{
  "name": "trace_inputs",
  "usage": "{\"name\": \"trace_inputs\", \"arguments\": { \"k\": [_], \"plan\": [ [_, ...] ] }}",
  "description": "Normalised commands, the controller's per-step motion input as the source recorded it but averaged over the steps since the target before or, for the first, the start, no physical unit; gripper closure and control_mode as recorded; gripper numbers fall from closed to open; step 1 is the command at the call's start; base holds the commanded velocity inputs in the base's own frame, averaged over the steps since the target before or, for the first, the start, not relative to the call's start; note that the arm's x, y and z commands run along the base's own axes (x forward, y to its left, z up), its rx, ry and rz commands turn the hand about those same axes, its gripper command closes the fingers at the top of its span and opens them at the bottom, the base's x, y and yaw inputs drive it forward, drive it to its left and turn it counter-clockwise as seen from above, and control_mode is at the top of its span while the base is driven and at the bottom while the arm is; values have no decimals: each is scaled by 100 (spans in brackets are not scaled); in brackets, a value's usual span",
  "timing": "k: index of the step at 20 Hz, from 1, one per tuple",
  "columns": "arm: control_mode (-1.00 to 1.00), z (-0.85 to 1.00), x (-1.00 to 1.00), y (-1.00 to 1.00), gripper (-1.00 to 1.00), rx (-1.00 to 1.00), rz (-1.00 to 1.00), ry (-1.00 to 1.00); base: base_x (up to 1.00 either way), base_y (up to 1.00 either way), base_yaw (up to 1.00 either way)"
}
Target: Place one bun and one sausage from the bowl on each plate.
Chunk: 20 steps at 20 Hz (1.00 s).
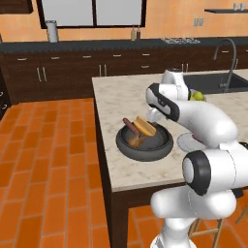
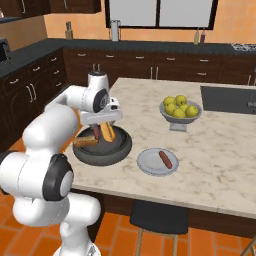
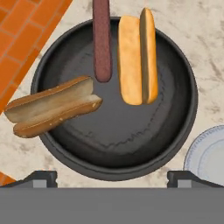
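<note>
The dark bowl (image 3: 127, 131) lies straight below my open gripper (image 3: 113, 179), which holds nothing. One bun (image 3: 136, 57) lies lengthwise in the bowl, with a sausage (image 3: 101, 39) beside it that reaches over the far rim. A second bun (image 3: 52, 105) leans over the left rim. In the right base view my gripper (image 2: 101, 126) hovers over the bowl (image 2: 122, 147), above the bun (image 2: 106, 131). To its right, a pale plate (image 2: 150, 162) carries another sausage (image 2: 165, 159). In the left base view the arm covers part of the plate (image 1: 184, 142) next to the bowl (image 1: 145, 150).
A grey pedestal bowl of yellow-green fruit (image 2: 180, 110) stands behind the plate. A sink (image 2: 227, 99) is set into the counter at the far right. The counter edge runs just left of the bowl, with orange floor tiles below. A dark stool (image 2: 157, 217) sits under the near edge.
</note>
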Motion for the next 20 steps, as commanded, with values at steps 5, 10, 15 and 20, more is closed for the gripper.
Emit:
{"name": "trace_inputs", "arguments": {
  "k": [5, 10, 15, 20],
  "plan": [
    [-100, -38, 57, 2, -100, 0, 0, 1, 0, 0, 0],
    [-100, -33, 38, 4, -100, 0, 0, 2, 0, 0, 0],
    [-100, -45, 23, 0, -100, 0, 0, 0, 0, 0, 0],
    [-100, -33, 29, 0, -100, 0, 0, 0, 0, 0, 0]
  ]
}}
